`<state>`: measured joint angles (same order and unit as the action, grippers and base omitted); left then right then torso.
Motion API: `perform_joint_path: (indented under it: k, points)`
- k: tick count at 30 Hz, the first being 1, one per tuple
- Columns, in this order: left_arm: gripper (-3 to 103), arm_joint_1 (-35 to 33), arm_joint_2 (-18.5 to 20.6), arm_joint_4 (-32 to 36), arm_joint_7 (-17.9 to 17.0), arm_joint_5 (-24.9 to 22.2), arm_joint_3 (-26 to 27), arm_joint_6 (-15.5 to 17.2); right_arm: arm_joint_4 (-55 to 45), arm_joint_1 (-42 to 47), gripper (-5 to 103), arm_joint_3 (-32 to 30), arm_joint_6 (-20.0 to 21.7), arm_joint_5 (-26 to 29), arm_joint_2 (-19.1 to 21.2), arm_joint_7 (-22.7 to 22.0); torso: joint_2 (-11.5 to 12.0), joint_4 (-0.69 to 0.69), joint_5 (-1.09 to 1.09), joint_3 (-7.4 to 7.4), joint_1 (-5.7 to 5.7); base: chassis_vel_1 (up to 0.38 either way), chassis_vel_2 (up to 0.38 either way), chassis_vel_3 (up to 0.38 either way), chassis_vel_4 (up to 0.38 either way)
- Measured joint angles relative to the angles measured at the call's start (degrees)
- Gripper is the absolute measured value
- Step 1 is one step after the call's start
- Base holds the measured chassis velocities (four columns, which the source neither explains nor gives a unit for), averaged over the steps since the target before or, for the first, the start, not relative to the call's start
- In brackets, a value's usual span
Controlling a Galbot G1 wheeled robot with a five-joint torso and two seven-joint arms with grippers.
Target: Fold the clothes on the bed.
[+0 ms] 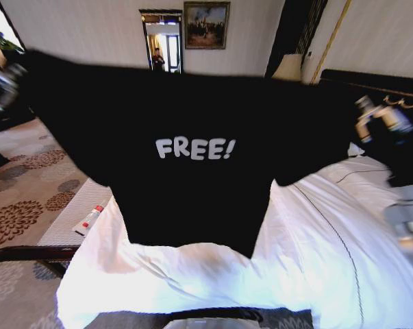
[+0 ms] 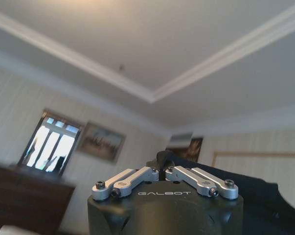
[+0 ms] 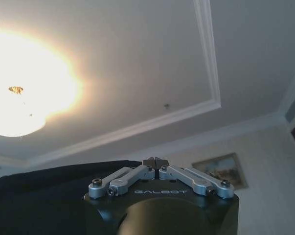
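Note:
The clothes, a black T-shirt [image 1: 192, 171] with white "FREE!" lettering, hang spread wide in the air above the bed [image 1: 329, 253]. My left gripper [image 1: 4, 86] is raised at the left sleeve end, my right gripper [image 1: 374, 116] at the right sleeve end. In the left wrist view the left gripper [image 2: 163, 166] is shut on black cloth [image 2: 264, 196]. In the right wrist view the right gripper [image 3: 155, 163] is shut, with black cloth [image 3: 44, 196] trailing from it. The shirt's hem hangs just over the white bedding.
A dark headboard [image 1: 370, 79] rises at the back right. A dark wooden footboard [image 1: 28, 253] runs at the bed's near left, with a small tube [image 1: 90, 219] on a white surface beside it. Patterned carpet [image 1: 21, 199] covers the floor to the left.

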<state>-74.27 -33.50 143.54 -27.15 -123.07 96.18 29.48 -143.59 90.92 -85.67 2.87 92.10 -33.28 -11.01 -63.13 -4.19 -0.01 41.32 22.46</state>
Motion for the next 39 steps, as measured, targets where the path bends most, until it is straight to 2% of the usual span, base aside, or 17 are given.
perform_joint_path:
  k: [2, 3, 4, 5, 7, 8, 9, 12, 13, 17, 18, 20, 22, 23, 32, 35, 39]
  points:
    - [1, -1.9, -1.3, 0.0, -0.9, 1.8, -2.8, 2.8, 0.1, 0.3, 0, 3.8, 2.2, -3.4, -1.6, -1.6, 0.0, 0.01, 0.01, 0.00, 0.00, 0.000, 0.000, 0.000, 0.000]
    - [1, -2.8, -2.5, -0.4, -1.6, 5.2, -7.5, 5.1, 0.1, 0.7, 0, 7.4, 4.0, -5.8, -3.4, -3.0, 0.0, 0.01, 0.00, 0.00, 0.00, 0.000, 0.000, 0.000, 0.000]
    - [1, -2.8, -2.5, -0.4, -1.6, 5.2, -7.5, 5.1, 0.1, 0.7, 0, 7.4, 4.0, -5.8, -3.4, -3.0, 0.0, 0.01, 0.00, 0.00, 0.00, 0.000, 0.000, 0.000, 0.000]
    - [1, -3.4, -3.1, -0.7, -1.7, 7.9, -10.4, 6.1, 0.2, 1.0, 0, 10.2, 5.2, -6.8, -4.5, -4.1, 0.0, -0.02, 0.00, 0.01, 0.00, 0.000, 0.000, 0.000, 0.000]
    - [1, -5.5, -4.5, -3.0, -1.3, 19.2, -21.3, 9.2, 0.4, 0.7, 0, 22.5, 9.7, -7.4, -6.7, -10.4, 0.0, -0.03, 0.04, 0.02, 0.01, 0.000, 0.000, 0.000, 0.000]
    - [1, -5.5, -4.5, -3.0, -1.3, 19.2, -21.3, 9.2, 0.4, 0.7, 0, 22.5, 9.7, -7.4, -6.7, -10.4, 0.0, -0.03, 0.04, 0.02, 0.01, 0.000, 0.000, 0.000, 0.000]
    - [1, -5.0, -4.7, -4.6, -1.0, 23.7, -26.7, 9.8, 0.4, 0.0, 0, 27.6, 11.2, -7.6, -7.0, -12.4, 0.0, 0.01, 0.05, 0.02, 0.01, 0.000, 0.000, 0.000, 0.000]
    - [1, 1.6, -5.5, -12.2, 0.7, 37.2, -45.2, 10.1, 0.8, -3.9, 0, 41.2, 14.3, -9.9, -7.6, -15.2, 0.0, -0.01, 0.00, 0.02, 0.00, 0.000, 0.000, 0.000, 0.000]
    - [1, 1.6, -5.5, -12.2, 0.7, 37.2, -45.2, 10.1, 0.8, -3.9, 0, 41.2, 14.3, -9.9, -7.6, -15.2, 0.0, -0.01, 0.00, 0.02, 0.00, 0.000, 0.000, 0.000, 0.000]
    - [1, 11.7, -9.2, -24.4, 2.6, 48.6, -63.6, 8.8, 9.6, -11.8, 0, 54.6, 16.0, -10.8, -8.7, -17.7, 0.0, -0.01, 0.01, 0.02, 0.02, 0.000, 0.000, 0.000, 0.000]
    - [1, 11.7, -9.2, -24.4, 2.6, 48.6, -63.6, 8.8, 9.6, -11.8, 0, 54.6, 16.0, -10.8, -8.7, -17.7, 0.0, -0.01, 0.01, 0.02, 0.02, 0.000, 0.000, 0.000, 0.000]
    - [1, 16.3, -12.1, -30.0, 3.4, 52.0, -69.9, 7.9, 14.7, -16.2, 0, 59.7, 16.0, -12.0, -9.5, -17.5, 0.0, -0.02, 0.01, 0.03, 0.03, 0.000, 0.000, 0.000, 0.000]
    - [1, 19.6, -14.4, -34.1, 4.0, 54.2, -73.4, 7.2, 19.5, -21.4, 0, 63.9, 15.4, -13.1, -10.3, -17.1, 0.0, -0.04, 0.02, 0.03, 0.03, 0.000, 0.000, 0.000, 0.000]
    - [1, 19.6, -14.4, -34.1, 4.0, 54.2, -73.4, 7.2, 19.5, -21.4, 0, 63.9, 15.4, -13.1, -10.3, -17.1, 0.0, -0.04, 0.02, 0.03, 0.03, 0.000, 0.000, 0.000, 0.000]
    - [1, 31.0, -21.9, -50.4, 6.8, 61.3, -81.5, 5.0, 38.1, -38.2, 0, 78.0, 13.5, -15.8, -16.1, -15.8, 0.0, 0.00, 0.01, 0.03, 0.03, 0.000, 0.000, 0.000, 0.000]
    - [1, 33.3, -23.6, -53.7, 7.4, 63.1, -82.5, 4.3, 41.7, -40.8, 0, 79.8, 12.7, -16.9, -17.2, -15.0, 0.0, -0.01, 0.02, 0.03, 0.03, 0.000, 0.000, 0.000, 0.000]
    - [1, 35.8, -26.8, -57.3, 9.4, 65.2, -81.2, 1.4, 45.8, -44.9, 0, 80.3, 10.7, -17.5, -19.0, -12.8, 0.0, -0.01, 0.00, 0.02, 0.03, 0.000, 0.000, 0.000, 0.000]
